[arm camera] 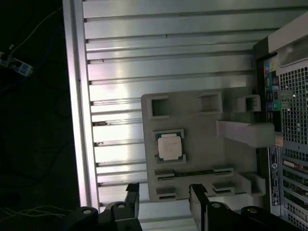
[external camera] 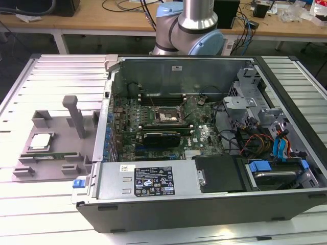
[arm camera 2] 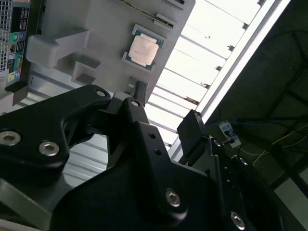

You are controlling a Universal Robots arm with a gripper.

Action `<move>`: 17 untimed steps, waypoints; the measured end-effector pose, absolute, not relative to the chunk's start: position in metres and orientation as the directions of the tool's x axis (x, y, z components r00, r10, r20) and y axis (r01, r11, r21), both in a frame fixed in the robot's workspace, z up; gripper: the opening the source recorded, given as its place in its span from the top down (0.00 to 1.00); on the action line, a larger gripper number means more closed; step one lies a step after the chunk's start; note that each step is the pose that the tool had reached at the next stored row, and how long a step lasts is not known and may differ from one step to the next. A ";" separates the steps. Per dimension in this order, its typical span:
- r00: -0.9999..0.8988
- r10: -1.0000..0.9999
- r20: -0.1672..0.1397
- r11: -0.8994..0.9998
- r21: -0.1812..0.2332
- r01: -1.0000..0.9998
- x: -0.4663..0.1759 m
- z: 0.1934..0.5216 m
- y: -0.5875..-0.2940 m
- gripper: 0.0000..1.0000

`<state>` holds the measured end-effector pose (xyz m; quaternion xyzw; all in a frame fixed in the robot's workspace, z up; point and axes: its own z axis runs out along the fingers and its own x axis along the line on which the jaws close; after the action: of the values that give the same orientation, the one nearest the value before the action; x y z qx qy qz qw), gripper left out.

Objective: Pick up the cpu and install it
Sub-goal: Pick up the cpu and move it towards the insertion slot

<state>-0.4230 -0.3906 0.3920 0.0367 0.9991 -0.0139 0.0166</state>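
the slatted counter (external camera: 41, 204) carries everything. on it, taking up the middle and right of the exterior view, lies an open case (external camera: 173, 76) with the motherboard (external camera: 204, 135) flat inside. the black socket (external camera: 166, 116) sits near the board's centre and looks bare. the arm (external camera: 196, 20) rises behind the case at the top centre of the frame.

at the exterior view's left, just beside the case, rests a grey tray (external camera: 61, 127) with moulded pockets and an upright post. a long green stick (external camera: 46, 155) lies in a slot along the tray's near edge.

the cpu (external camera: 41, 141) sits in a square pocket in the left part of that tray, metal plate up, level and untouched. both wrist views look down on it there (arm camera 2: 143, 48) (arm camera: 169, 147).

the gripper (arm camera: 164, 186) is released and empty, its two black fingers (arm camera: 133, 192) about half open. it hangs over the tray edge by the stick, and the cpu lies past the stick from it, not between the fingers.

the cpu is probably very light, stiff and thin. its smooth plate may be slippery and its underside contacts fragile. the safest hold looks to be on two opposite rim edges, squeezed gently and kept level, with no pressure on top or beneath.
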 end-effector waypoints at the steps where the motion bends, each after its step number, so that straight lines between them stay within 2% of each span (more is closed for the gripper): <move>1: -0.997 0.073 -0.034 0.997 -0.027 0.074 -0.423 0.392 -0.391 0.46; 17: -0.997 0.071 -0.034 0.997 -0.027 0.072 -0.423 0.383 -0.391 0.46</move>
<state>-0.4230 -0.3906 0.3827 0.0358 0.9991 -0.0139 0.0166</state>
